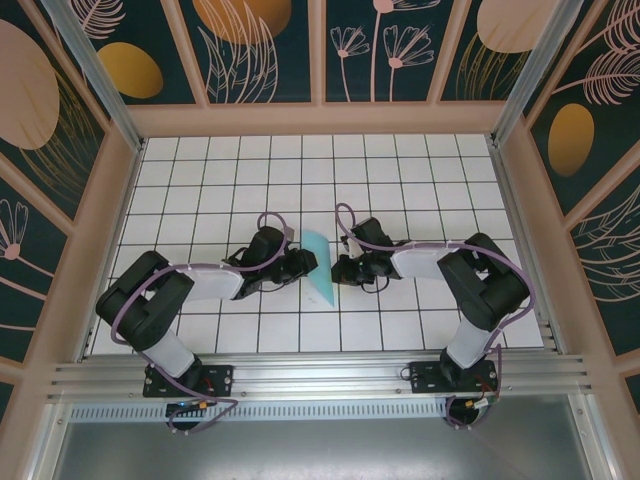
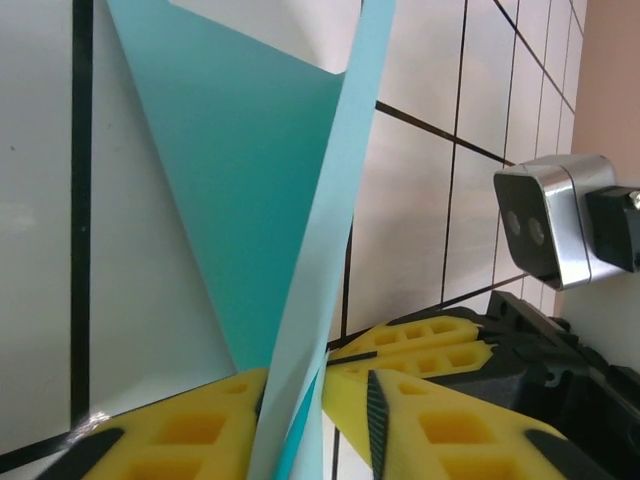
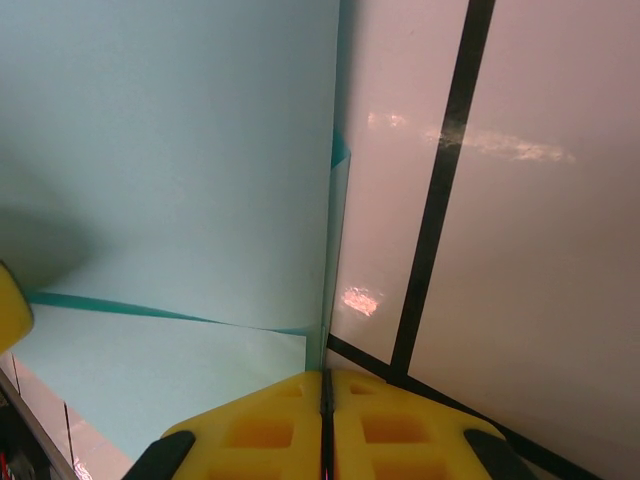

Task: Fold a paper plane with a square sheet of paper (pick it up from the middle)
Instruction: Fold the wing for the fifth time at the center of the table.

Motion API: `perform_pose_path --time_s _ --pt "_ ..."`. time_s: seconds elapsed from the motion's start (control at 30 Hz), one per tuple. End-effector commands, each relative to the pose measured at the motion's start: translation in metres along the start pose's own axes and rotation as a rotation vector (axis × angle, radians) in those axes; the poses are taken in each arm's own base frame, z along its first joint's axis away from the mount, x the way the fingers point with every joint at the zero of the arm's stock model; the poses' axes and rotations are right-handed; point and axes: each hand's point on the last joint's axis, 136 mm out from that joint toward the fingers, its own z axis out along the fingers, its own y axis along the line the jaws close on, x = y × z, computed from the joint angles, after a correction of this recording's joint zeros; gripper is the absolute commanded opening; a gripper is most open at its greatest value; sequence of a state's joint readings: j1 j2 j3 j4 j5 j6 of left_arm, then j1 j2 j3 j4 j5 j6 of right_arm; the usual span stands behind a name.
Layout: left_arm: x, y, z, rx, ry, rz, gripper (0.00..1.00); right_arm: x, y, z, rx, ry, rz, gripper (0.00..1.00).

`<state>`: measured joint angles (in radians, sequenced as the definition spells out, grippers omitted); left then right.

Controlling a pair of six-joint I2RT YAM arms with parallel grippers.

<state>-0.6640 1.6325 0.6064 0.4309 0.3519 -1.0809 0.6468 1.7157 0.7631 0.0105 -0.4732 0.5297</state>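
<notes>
- A folded sheet of thin turquoise-blue paper [image 1: 322, 267] sits near the middle of the white table with black grid lines [image 1: 400, 170], between the two robot arms
- From the top camera the paper looks like a long shape with a point at the near end, and it leans a bit to one side
- The left gripper [image 1: 305, 263] comes in from the left side and its tip is right at the paper's left edge
- The right gripper [image 1: 338, 268] comes in from the right side and its tip is right at the paper's right edge
- In the left wrist view the paper [image 2: 250, 200] has one wide darker flap lying on the table and one pale strip standing up on its edge
- The pale strip runs down between the yellow fingers of the left gripper [image 2: 297, 382], which are closing on it but not yet pressed on it
- That view also has the right gripper [image 2: 380, 348] just beside the paper, with the shiny silver camera [image 2: 545, 225] on the arm behind it
- In the right wrist view the paper [image 3: 170, 150] is on the left, with a dark fold line across it
- The two yellow fingers of the right gripper [image 3: 323, 380] are close together with just a small gap between them, and the paper's edge reaches that gap, but it is not firmly pinching the paper
</notes>
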Motion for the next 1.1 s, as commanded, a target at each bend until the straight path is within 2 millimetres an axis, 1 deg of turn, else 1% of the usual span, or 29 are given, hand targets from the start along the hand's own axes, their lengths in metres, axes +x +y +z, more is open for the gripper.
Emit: perform_pose_path --time_s 0.0,0.1,0.17,0.27,0.33,0.37,0.47,0.5,0.53,0.57,0.6,0.67,0.73,0.77,0.87,1.07 --pt "-0.002 -0.008 0.004 0.025 0.001 0.002 0.24 -0.008 -0.009 0.009 0.041 -0.025 -0.005 0.12" --pt "-0.003 0.001 0.005 -0.008 -0.012 -0.027 0.12 -0.013 -0.002 0.002 0.029 -0.06 -0.018 0.14" --pt "-0.004 0.003 0.006 -0.022 -0.013 -0.042 0.07 -0.018 0.005 -0.006 0.017 -0.107 -0.04 0.17" --pt "-0.004 0.007 0.007 -0.034 -0.018 -0.062 0.03 -0.027 0.012 -0.024 0.03 -0.211 -0.084 0.28" --pt "-0.005 0.01 0.006 -0.051 -0.026 -0.079 0.02 -0.03 0.014 -0.034 0.064 -0.276 -0.113 0.32" --pt "-0.005 0.01 0.006 -0.052 -0.028 -0.083 0.01 -0.029 0.017 -0.039 0.073 -0.309 -0.149 0.35" --pt "-0.006 0.009 0.006 -0.055 -0.027 -0.083 0.02 -0.025 0.019 -0.049 0.104 -0.399 -0.233 0.34" --pt "-0.006 0.007 0.006 -0.053 -0.025 -0.079 0.01 -0.02 0.021 -0.05 0.106 -0.426 -0.283 0.34" --pt "-0.006 0.008 0.006 -0.06 -0.023 -0.076 0.02 -0.016 0.024 -0.051 0.103 -0.463 -0.33 0.34" --pt "-0.007 0.008 0.006 -0.068 -0.026 -0.075 0.01 -0.008 0.033 -0.052 0.085 -0.503 -0.414 0.35" --pt "-0.007 0.008 0.005 -0.071 -0.025 -0.073 0.01 -0.006 0.043 -0.056 0.073 -0.568 -0.489 0.35" --pt "-0.008 0.008 0.005 -0.074 -0.025 -0.071 0.01 0.002 0.045 -0.059 0.097 -0.636 -0.578 0.36" --pt "-0.008 0.007 0.005 -0.076 -0.026 -0.071 0.02 0.009 0.05 -0.059 0.095 -0.666 -0.657 0.37" --pt "-0.008 0.008 0.005 -0.079 -0.027 -0.07 0.02 0.015 0.055 -0.055 0.096 -0.669 -0.724 0.38" --pt "-0.007 0.009 0.006 -0.081 -0.023 -0.072 0.02 0.025 0.064 -0.043 0.164 -0.666 -0.874 0.39" --pt "-0.008 0.007 0.006 -0.079 -0.021 -0.066 0.02 0.026 0.057 -0.017 0.32 -0.637 -1.001 0.4"
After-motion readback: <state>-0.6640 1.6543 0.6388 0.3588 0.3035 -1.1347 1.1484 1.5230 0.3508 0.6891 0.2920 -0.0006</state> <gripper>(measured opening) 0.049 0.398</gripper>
